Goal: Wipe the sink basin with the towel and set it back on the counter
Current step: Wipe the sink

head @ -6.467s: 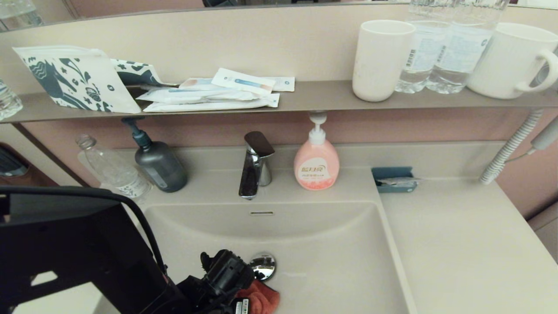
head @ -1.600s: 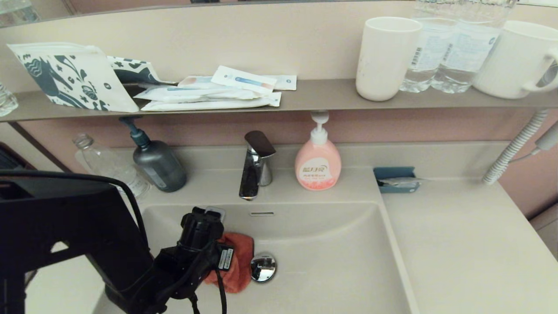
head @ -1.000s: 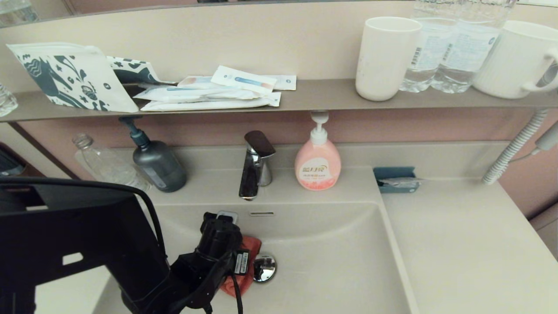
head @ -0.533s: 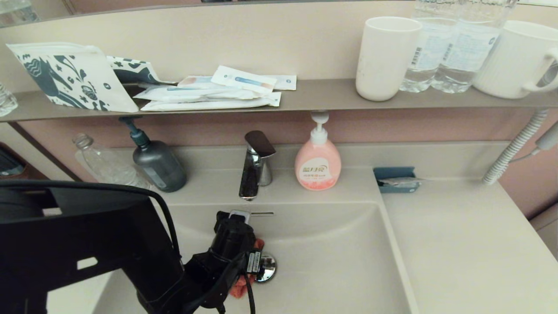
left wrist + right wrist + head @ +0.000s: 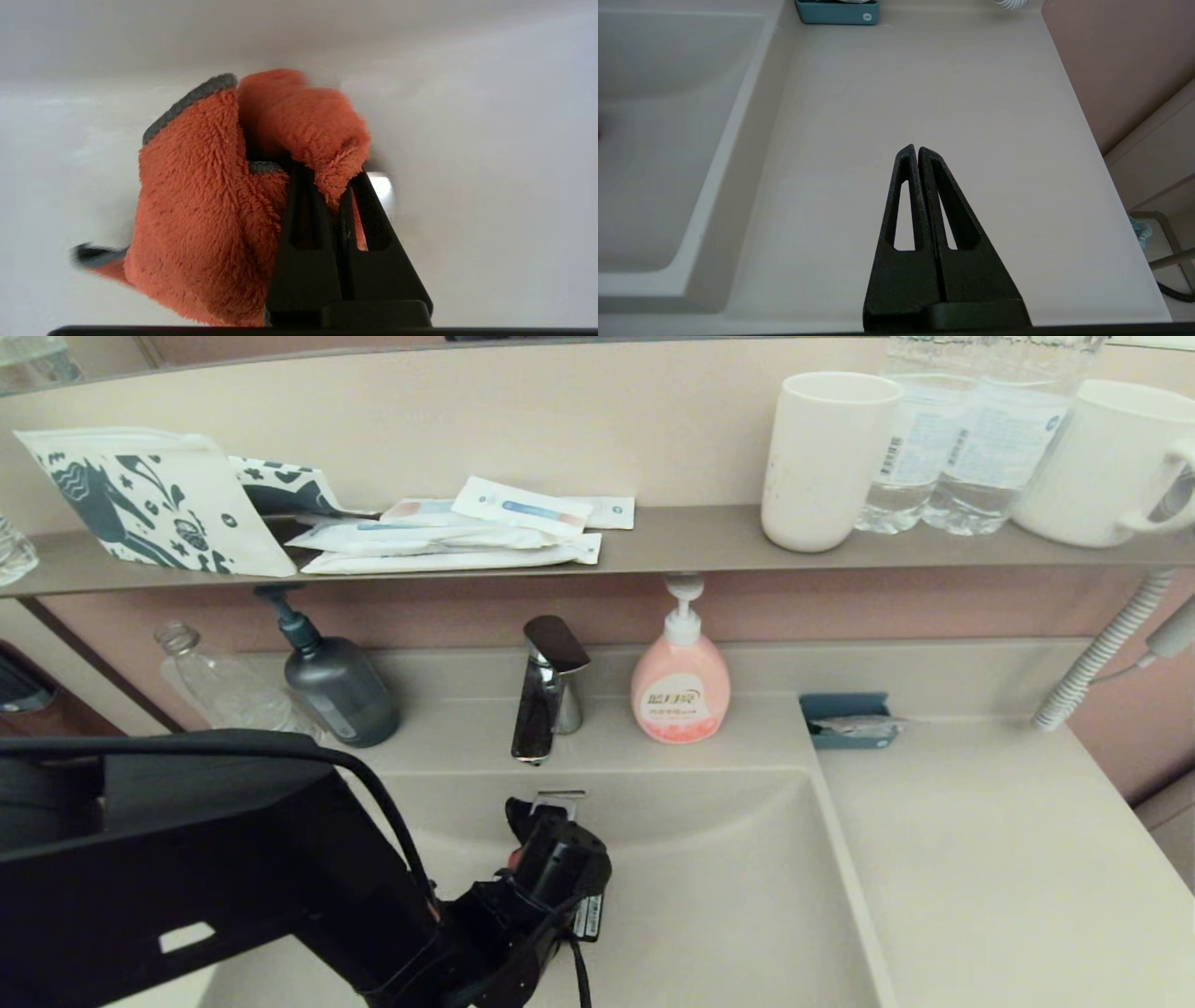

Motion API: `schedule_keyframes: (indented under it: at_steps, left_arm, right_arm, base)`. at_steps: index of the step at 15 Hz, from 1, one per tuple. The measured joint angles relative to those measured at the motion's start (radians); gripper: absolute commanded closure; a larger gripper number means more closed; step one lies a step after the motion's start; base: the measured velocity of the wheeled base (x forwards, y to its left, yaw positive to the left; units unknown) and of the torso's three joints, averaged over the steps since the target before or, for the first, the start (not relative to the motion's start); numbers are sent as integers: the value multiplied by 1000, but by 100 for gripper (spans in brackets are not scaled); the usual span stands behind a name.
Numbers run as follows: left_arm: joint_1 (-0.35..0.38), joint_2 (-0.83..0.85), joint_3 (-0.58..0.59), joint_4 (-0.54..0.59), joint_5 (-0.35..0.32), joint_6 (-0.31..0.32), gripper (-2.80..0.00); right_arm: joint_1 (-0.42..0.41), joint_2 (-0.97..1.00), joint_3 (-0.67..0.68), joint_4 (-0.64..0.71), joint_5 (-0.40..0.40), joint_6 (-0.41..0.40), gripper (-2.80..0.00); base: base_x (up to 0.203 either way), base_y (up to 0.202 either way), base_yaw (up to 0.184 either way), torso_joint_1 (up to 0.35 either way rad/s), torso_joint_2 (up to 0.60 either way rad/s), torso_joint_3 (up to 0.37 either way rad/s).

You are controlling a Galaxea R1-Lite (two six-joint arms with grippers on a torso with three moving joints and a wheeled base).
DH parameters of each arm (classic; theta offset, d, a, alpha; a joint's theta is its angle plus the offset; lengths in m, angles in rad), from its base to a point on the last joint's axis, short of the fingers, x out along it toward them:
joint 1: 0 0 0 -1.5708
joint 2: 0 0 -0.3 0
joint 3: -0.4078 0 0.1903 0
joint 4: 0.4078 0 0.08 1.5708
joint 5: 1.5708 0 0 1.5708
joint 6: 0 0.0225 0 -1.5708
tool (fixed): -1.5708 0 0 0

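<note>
My left arm reaches down into the beige sink basin (image 5: 738, 896), and its gripper (image 5: 534, 810) points mostly down at the basin floor. In the left wrist view this gripper (image 5: 334, 173) is shut on a fold of the fuzzy orange-red towel (image 5: 201, 210), which bunches against the basin floor (image 5: 486, 154). From the head view only a sliver of the towel (image 5: 513, 852) shows, and the arm hides the drain plug. My right gripper (image 5: 917, 148) is shut and empty, hanging over the beige counter (image 5: 934, 93) right of the basin.
A chrome faucet (image 5: 546, 691) stands behind the basin, between a dark pump bottle (image 5: 338, 689) and a pink soap bottle (image 5: 680, 689). A teal tray (image 5: 845, 719) sits at the counter's (image 5: 990, 859) back. The grey-brown shelf (image 5: 672, 537) above carries cups, water bottles and packets.
My left gripper has dragged the towel rightward across the basin floor, from left of the drain plug to over it. The plug and most of the towel are now hidden under the arm.
</note>
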Motion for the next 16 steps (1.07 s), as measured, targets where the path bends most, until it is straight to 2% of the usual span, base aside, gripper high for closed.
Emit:
schedule_keyframes:
  at_steps: [6, 11, 16]
  left_arm:
    - [-93, 8, -72, 16, 37, -26, 0]
    - [-141, 12, -185, 199, 41, -133, 0]
    - [-168, 18, -266, 240, 44, -131, 0]
  right_arm:
    - [0, 0, 0, 0, 0, 0, 0]
    - [0, 0, 0, 0, 0, 0, 0]
    - [0, 0, 0, 0, 0, 0, 0]
  base:
    - [0, 0, 0, 0, 0, 0]
    - [0, 0, 0, 0, 0, 0]
    - [0, 0, 0, 0, 0, 0]
